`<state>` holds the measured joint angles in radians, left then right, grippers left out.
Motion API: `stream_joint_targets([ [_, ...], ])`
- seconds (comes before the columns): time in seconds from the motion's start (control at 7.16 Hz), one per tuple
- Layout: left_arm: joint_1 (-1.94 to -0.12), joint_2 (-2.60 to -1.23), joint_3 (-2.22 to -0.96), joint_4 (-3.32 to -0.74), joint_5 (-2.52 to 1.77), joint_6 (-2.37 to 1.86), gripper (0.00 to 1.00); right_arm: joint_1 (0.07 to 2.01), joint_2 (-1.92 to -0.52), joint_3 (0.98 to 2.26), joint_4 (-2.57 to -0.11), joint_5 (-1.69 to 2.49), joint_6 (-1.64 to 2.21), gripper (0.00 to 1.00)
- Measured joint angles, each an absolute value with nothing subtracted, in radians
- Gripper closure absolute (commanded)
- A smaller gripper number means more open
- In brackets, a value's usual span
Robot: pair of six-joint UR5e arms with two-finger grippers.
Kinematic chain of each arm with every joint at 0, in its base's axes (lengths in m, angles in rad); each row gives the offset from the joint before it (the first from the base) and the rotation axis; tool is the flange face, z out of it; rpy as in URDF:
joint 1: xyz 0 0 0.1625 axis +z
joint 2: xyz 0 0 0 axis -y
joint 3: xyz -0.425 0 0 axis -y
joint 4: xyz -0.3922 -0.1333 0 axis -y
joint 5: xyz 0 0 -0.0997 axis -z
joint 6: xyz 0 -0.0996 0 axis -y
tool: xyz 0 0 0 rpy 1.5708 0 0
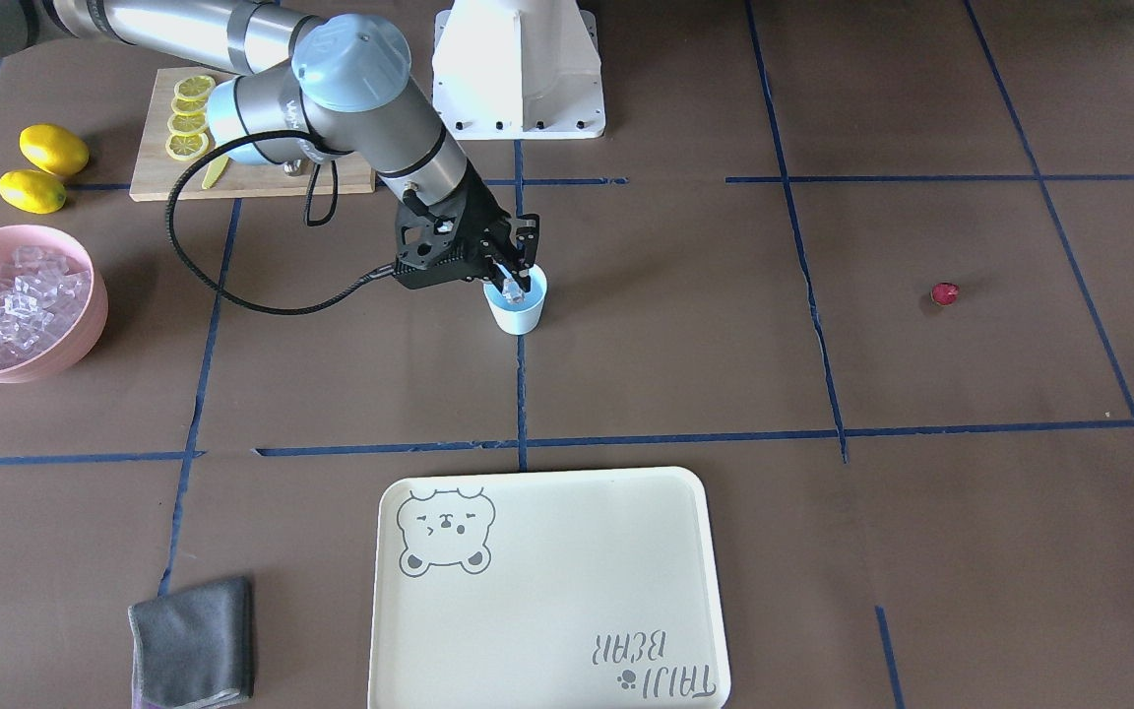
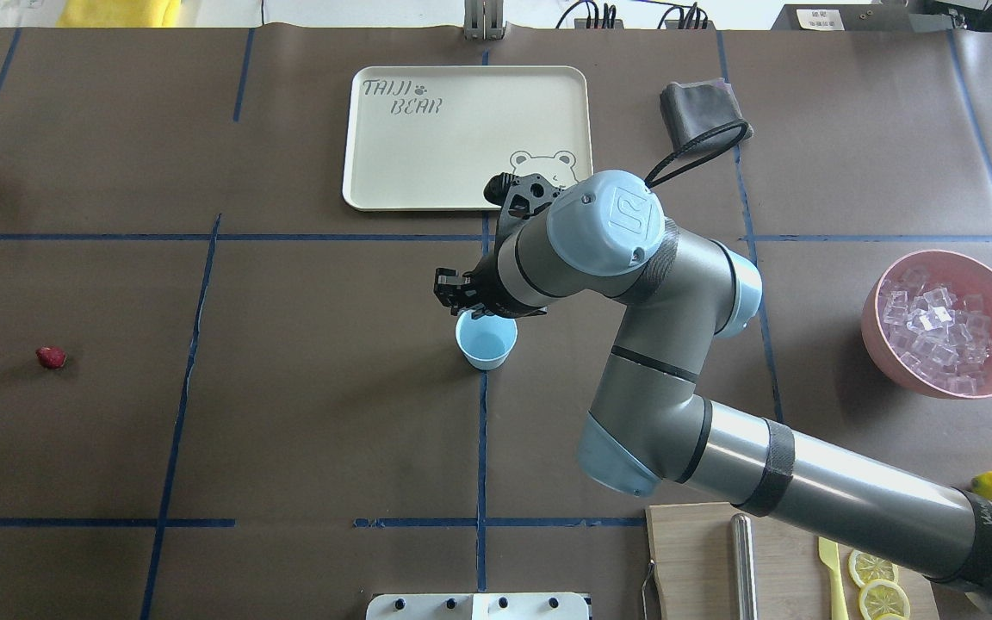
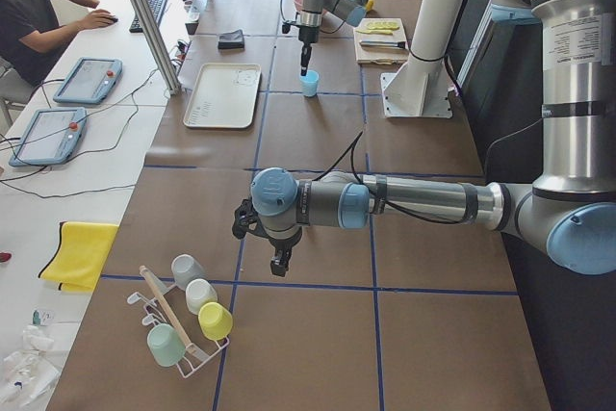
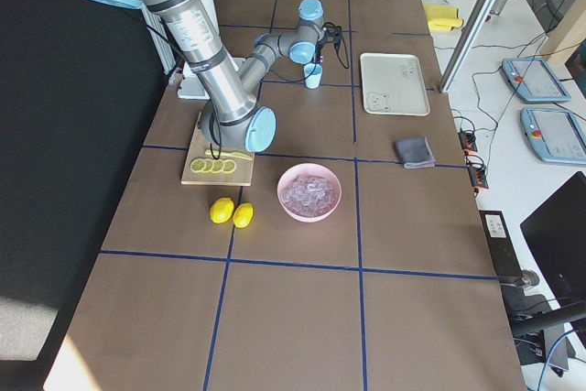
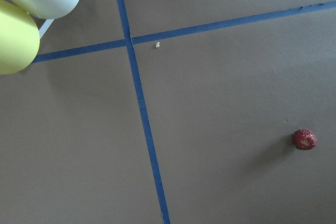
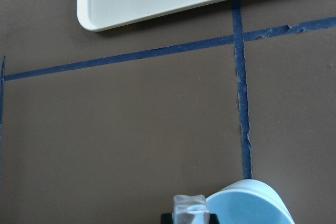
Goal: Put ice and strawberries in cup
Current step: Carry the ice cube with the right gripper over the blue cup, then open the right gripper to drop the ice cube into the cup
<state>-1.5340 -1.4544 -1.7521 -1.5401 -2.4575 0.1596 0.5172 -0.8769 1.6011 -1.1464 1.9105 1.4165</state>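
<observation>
ice cube (image 6: 190,207) pinched, cup (image 6: 252,205) cut off below

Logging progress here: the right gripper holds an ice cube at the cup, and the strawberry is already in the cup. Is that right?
Not quite. The strawberry lies on the table, far from the cup, as the overhead exterior view shows. The right gripper does hold an ice cube at the cup's rim.
</observation>
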Motion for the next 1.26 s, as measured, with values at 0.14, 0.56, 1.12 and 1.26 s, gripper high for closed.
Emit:
stream_joint_targets([
  [0.14, -1.534, -1.455, -1.753, -1.540, -2.457, 0.160, 0.00, 0.516, -0.886, 1.603, -1.147, 1.913, 1.417, 0.84],
  [0.56, -1.534, -1.454, -1.755, -1.540, -2.457, 0.160, 0.00, 0.504, -0.906, 1.607, -1.148, 1.916, 1.418, 0.63],
  [1.12, -1.534, -1.455, -1.755, -1.540, -2.457, 0.160, 0.00, 0.502, -0.908, 1.612, -1.151, 1.916, 1.419, 0.38],
  [1.26, -1.534, -1.455, -1.755, -1.540, -2.457, 0.160, 0.00, 0.502, -0.909, 1.622, -1.153, 1.916, 1.419, 0.32],
])
